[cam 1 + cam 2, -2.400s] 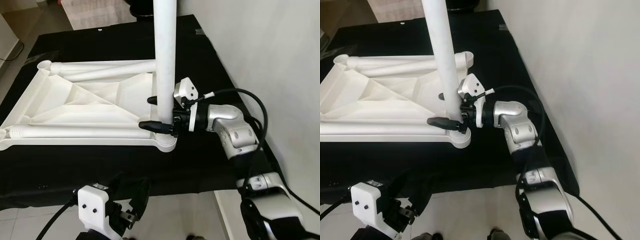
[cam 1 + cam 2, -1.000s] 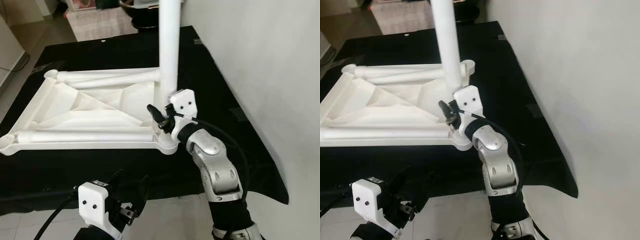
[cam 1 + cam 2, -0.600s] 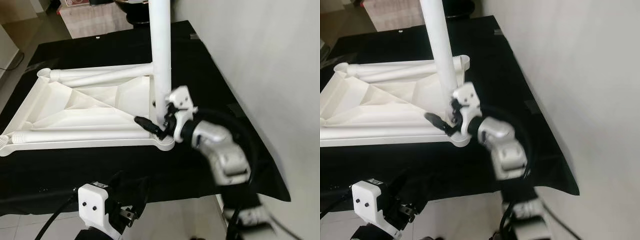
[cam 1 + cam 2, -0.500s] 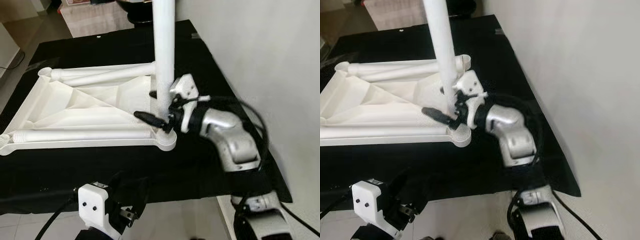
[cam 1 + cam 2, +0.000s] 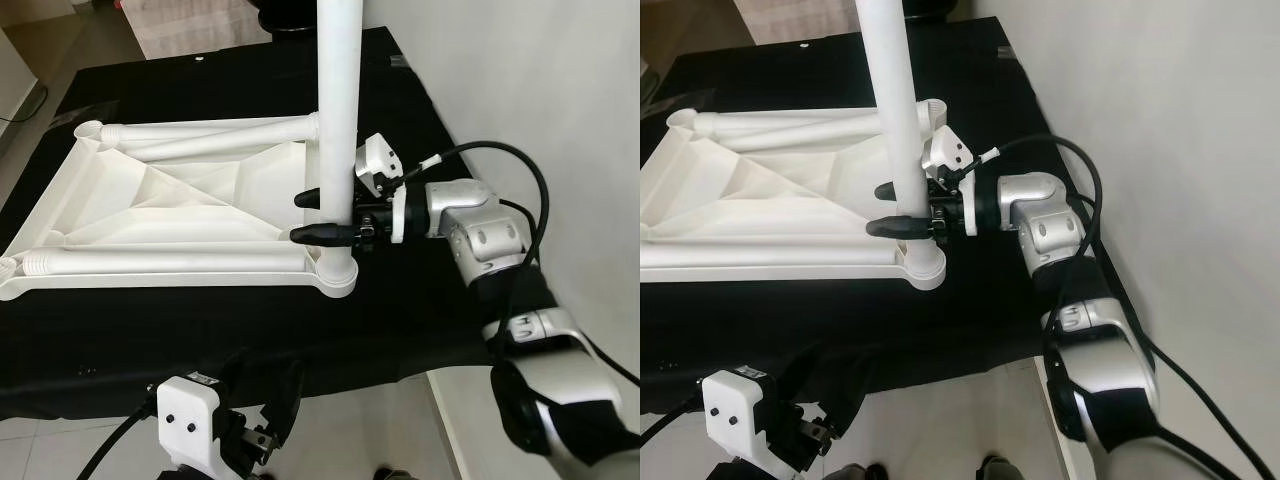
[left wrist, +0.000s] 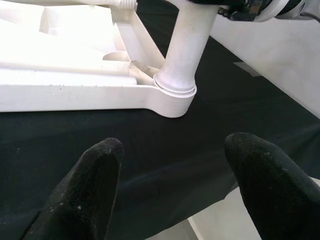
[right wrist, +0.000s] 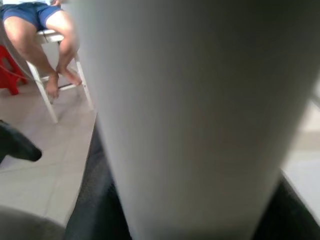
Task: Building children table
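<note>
Black cloth-covered table [image 5: 420,120] beside a pale wall; lying flat on it, underside up, a white plastic children's tabletop [image 5: 170,215], one corner socket near the front edge.

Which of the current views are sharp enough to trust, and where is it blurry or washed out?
Both eye views are sharp: the right claw around the upright table leg reads clearly. In the left wrist view the leg's socket is crisp, but the left claw's fingers are soft and the tabletop underside is washed out. The right wrist view is blurred, the leg too close to focus.
</note>
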Controlling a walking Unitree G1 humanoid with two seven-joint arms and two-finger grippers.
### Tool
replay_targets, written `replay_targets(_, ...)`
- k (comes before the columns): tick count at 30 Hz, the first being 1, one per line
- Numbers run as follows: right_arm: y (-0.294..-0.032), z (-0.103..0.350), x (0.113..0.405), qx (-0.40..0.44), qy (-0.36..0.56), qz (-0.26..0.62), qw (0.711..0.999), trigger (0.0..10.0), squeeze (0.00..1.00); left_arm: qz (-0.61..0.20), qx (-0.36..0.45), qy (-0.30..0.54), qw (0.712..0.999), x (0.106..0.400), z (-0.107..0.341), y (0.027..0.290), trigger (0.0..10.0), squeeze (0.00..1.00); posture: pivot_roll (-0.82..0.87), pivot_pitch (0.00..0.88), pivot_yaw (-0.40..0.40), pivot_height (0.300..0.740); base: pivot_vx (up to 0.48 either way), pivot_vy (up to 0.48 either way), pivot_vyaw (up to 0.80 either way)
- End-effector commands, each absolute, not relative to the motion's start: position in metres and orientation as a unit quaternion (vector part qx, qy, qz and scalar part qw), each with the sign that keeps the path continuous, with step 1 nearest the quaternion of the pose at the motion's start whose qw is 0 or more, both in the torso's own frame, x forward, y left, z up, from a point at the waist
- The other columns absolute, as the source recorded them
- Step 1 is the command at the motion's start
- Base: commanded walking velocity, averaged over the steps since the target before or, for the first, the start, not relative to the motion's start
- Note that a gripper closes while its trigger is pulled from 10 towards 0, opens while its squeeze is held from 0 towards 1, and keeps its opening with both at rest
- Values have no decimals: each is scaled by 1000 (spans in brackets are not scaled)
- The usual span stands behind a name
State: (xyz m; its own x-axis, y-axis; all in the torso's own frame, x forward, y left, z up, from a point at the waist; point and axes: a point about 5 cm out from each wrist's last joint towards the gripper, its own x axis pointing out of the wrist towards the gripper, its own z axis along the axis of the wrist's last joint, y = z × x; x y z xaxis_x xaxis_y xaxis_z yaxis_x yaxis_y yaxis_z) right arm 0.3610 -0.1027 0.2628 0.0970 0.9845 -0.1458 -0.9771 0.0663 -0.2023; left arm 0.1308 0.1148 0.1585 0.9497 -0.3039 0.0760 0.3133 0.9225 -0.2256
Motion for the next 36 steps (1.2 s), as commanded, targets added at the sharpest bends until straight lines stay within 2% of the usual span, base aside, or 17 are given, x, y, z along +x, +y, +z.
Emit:
replay_targets(1,-101,262,359,-122,-16,694,710,0,0,-157,-114,-14,981,129,158,115,10000,0,122,239,24,740,0,0,0)
replay_targets(5,-106,263,361,-119,-23,699,705,0,0,-157,-114,-15,981,131,157,115,10000,0,114,238,26,740,0,0,0)
replay_targets(8,-113,261,360,-118,-36,680,723,0,0,-157,-115,-15,981,131,157,114,10000,0,110,235,22,740,0,0,0)
replay_targets(10,-119,254,360,-109,-39,627,770,0,0,-156,-115,-16,981,132,157,114,10000,0,108,235,16,740,0,0,0)
replay_targets(12,-117,240,356,-58,-17,532,844,0,0,-155,-115,-17,981,132,157,114,10000,0,105,236,10,740,0,0,0)
replay_targets(13,-117,240,356,-58,-17,532,844,0,0,-155,-115,-17,981,132,157,114,10000,0,105,236,10,740,0,0,0)
replay_targets(14,-109,227,353,-76,-21,416,906,0,0,-155,-114,-18,981,132,157,115,10000,0,93,238,10,740,0,0,0)
replay_targets(15,-111,212,340,-70,-16,233,970,0,0,-154,-114,-19,981,132,157,116,10000,0,87,240,13,740,0,0,0)
replay_targets(16,-111,212,340,-70,-16,233,970,0,0,-154,-114,-19,981,132,157,116,10000,0,87,240,13,740,0,0,0)
replay_targets(17,-100,193,315,-87,9,208,974,0,0,-154,-113,-20,981,134,158,117,10000,0,74,244,31,740,0,0,0)
replay_targets(19,-83,178,294,-72,30,217,973,0,0,-156,-113,-20,981,136,157,118,10000,0,69,227,36,740,0,0,0)
replay_targets(25,-48,174,292,-52,31,307,950,0,0,-160,-114,-20,980,142,154,117,10000,0,81,195,29,740,0,0,0)
replay_targets(27,-48,174,292,-52,31,307,950,0,0,-160,-114,-20,980,142,154,117,10000,0,81,195,29,740,0,0,0)
replay_targets(28,-44,183,299,-49,20,324,944,10000,0,-152,-112,-24,982,143,154,118,10000,0,81,194,28,740,0,0,0)
replay_targets(31,-42,193,302,-48,11,340,939,10000,0,-145,-111,-27,983,142,154,119,10000,0,78,190,25,740,0,0,0)
replay_targets(32,-43,199,304,-48,2,352,935,10000,1000,-145,-111,-27,983,141,154,119,10000,0,82,193,23,740,0,0,0)
replay_targets(36,-43,206,308,-47,-4,385,922,10000,1000,-147,-112,-26,982,140,155,119,10000,0,82,194,23,740,0,0,0)
